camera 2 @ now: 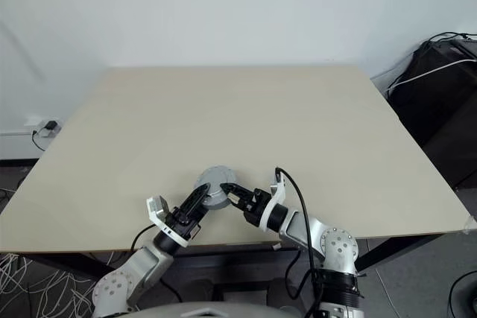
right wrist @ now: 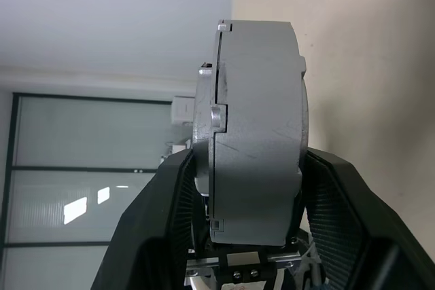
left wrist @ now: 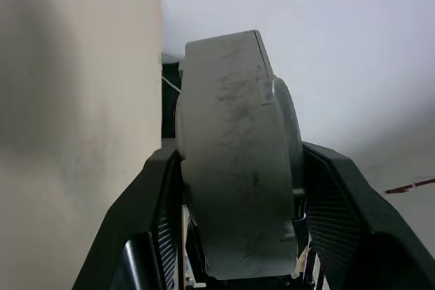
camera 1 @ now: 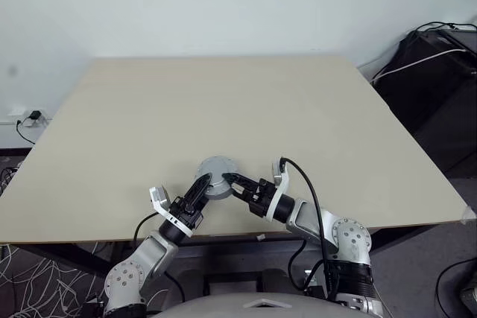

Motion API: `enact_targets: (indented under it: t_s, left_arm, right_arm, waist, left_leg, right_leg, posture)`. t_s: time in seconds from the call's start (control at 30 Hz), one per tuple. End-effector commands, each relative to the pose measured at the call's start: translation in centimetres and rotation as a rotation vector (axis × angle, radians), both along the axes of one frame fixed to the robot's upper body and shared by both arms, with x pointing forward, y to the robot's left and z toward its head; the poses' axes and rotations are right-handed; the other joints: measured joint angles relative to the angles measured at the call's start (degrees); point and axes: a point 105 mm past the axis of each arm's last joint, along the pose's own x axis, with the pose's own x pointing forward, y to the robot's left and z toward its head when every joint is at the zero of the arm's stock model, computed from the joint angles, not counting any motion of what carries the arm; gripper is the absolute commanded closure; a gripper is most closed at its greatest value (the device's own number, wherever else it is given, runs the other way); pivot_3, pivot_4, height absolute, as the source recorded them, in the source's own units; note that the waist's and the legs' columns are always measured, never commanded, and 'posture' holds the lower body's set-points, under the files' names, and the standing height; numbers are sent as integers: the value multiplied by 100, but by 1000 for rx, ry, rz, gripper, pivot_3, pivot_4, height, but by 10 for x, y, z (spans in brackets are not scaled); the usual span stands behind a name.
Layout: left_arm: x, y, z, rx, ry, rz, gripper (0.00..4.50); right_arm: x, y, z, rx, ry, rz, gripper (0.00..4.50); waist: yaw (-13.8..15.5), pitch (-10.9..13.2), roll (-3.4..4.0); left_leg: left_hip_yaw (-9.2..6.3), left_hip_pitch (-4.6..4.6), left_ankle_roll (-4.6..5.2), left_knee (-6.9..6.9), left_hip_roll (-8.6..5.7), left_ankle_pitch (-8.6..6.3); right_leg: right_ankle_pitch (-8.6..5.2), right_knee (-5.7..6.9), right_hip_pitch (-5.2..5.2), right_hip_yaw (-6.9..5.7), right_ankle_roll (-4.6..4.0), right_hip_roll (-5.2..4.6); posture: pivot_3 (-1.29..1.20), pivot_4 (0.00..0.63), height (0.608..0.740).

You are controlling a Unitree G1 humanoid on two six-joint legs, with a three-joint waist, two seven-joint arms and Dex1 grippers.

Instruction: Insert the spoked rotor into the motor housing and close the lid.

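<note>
A: The motor housing [camera 1: 215,177] is held up above the table near its near edge, a little left of the middle, and both arms are right on it.

B: It looks closed up from above. I see a flat grey round top, the lid [camera 2: 217,177], lying on the housing.

A: Agreed, and the right wrist view backs that up: a thinner disc seated flush against the thicker grey body, with a seam line between the two.

B: What about the left gripper [camera 1: 206,184]?

A: It comes in from the near left, and its two black fingers [left wrist: 153,202] straddle the housing, one on each flat face, pressed against the grey casing. It's clamped on the housing.

B: And the right gripper [camera 1: 229,181]?

A: It reaches from the near right, pointing left toward the same piece. In its wrist view, the ribbed black fingers [right wrist: 333,215] bracket the housing on both faces, touching it. So that one's gripping the housing too.

B: Two grips on one part, then, meeting from opposite sides.

A: Yes, with the fingertips of the two arms close together at the near side of the housing.

B: Anything on the tabletop?

A: Off the table, dark equipment with cables [camera 1: 440,57] sits at the far right, and a wall socket [camera 1: 28,117] at the left.
</note>
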Motion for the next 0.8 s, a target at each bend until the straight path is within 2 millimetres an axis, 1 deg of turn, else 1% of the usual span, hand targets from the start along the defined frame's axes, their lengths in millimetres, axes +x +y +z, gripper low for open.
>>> enact_targets:
  t_s: [0.03, 0.17, 0.33, 0.37, 0.4, 0.43, 0.53, 0.57, 0.63, 0.8]
  left_arm:
    - [2, -12, 10, -72, -31, 10, 2284]
    - [3, -12, 10, -73, -32, 9, 2284]
    - [3, -12, 11, -73, -39, 13, 2285]
    - [4, -11, 12, -72, -42, 16, 2285]
    - [5, -10, 13, -70, -46, 23, 2294]
    - [5, -9, 13, -67, -48, 28, 2367]
    - [8, -5, 14, -57, -58, 49, 2383]
    - [9, -3, 15, -54, -63, 58, 2383]
    - [10, 0, 16, -47, -68, 69, 2383]
    - [21, 18, 18, -3, -89, 156, 2383]
  right_arm:
    - [4, 2, 18, 26, -79, -3, 2414]
    - [7, -1, 19, -17, -123, -29, 2414]
    - [6, -4, 19, -37, -147, -29, 2414]
    - [6, -5, 19, -38, -149, -30, 1686]
    - [6, -6, 18, -41, -151, -31, 1467]
    - [6, -6, 18, -44, -153, -31, 1064]
    - [6, -11, 17, -58, -157, -40, 127]
    - [7, -14, 15, -75, -155, -54, 0]
    - [8, -18, 12, -106, -157, -70, 0]
    - [7, -35, 4, -341, -309, -85, 0]
  waist:
    - [0, 0, 0]
    - [1, 0, 0]
    - [3, -1, -1]
    - [5, -1, -1]
    - [6, -1, -1]
    - [8, -1, -1]
    - [10, -1, -1]
    - [9, -1, -1]
    - [11, -1, -1]
    - [26, -2, -4]
  left_leg:
    - [0, 0, 0, 1, 0, 0]
    - [1, 0, 0, 3, -2, 0]
    - [1, 0, 1, 3, -4, 0]
    - [1, 0, 1, 3, -4, 0]
    - [1, 1, 1, 4, -4, 0]
    - [2, 0, 1, 5, -4, 0]
    - [2, 2, 1, 7, -4, 0]
    - [3, 2, 1, 7, -4, 1]
    - [4, 2, 1, 7, -4, 1]
    - [10, 1, 1, 12, -9, 0]
  right_leg:
    - [0, 0, 0, 0, 0, 0]
    - [1, 0, 1, 0, 1, 0]
    - [1, 0, 2, 0, 1, 1]
    - [1, 1, 2, 1, 1, 1]
    - [1, 1, 3, 1, 1, 2]
    - [2, 1, 3, 2, 1, 2]
    - [3, 1, 5, 2, 0, 3]
    - [3, 2, 5, 2, -1, 3]
    - [4, 2, 4, 2, -2, 3]
    - [5, 1, 5, 5, -2, 3]
  posture:
    - [0, 0, 740]
    - [0, 0, 740]
    - [0, 0, 740]
    - [0, 0, 740]
    - [0, 0, 740]
    - [0, 0, 740]
    - [0, 0, 740]
    - [0, 0, 740]
    - [0, 0, 740]
    - [0, 0, 740]
